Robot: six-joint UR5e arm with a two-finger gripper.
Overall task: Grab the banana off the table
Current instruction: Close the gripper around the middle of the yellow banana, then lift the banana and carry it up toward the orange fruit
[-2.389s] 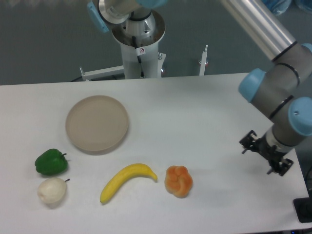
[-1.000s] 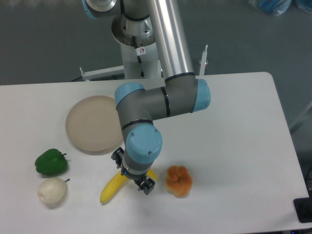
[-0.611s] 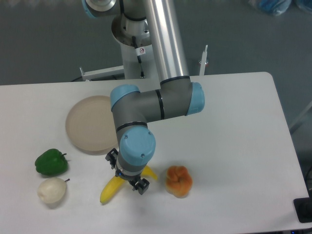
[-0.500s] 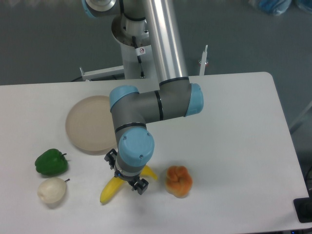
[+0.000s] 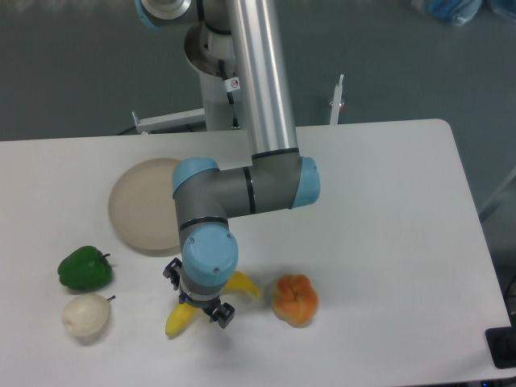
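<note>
The yellow banana [image 5: 177,321] lies on the white table [image 5: 387,234] near the front edge, its middle hidden under my wrist. Only its lower left end and its right tip show. My gripper [image 5: 197,293] hangs directly over the banana's middle and is open. One finger [image 5: 171,272] stands on the far side of the fruit and the other on the near side. Whether the fingers touch the banana cannot be told from this angle.
An orange lobed fruit [image 5: 295,299] sits just right of the banana. A green pepper [image 5: 84,268] and a whitish pear-like fruit [image 5: 85,316] lie at the front left. A round beige plate [image 5: 143,205] rests behind, partly covered by the arm's elbow [image 5: 242,189].
The arm swept in from the far right to above the banana, then shifted a little left and toward the front edge. The fingers stay as far apart as before. The banana has not moved.
</note>
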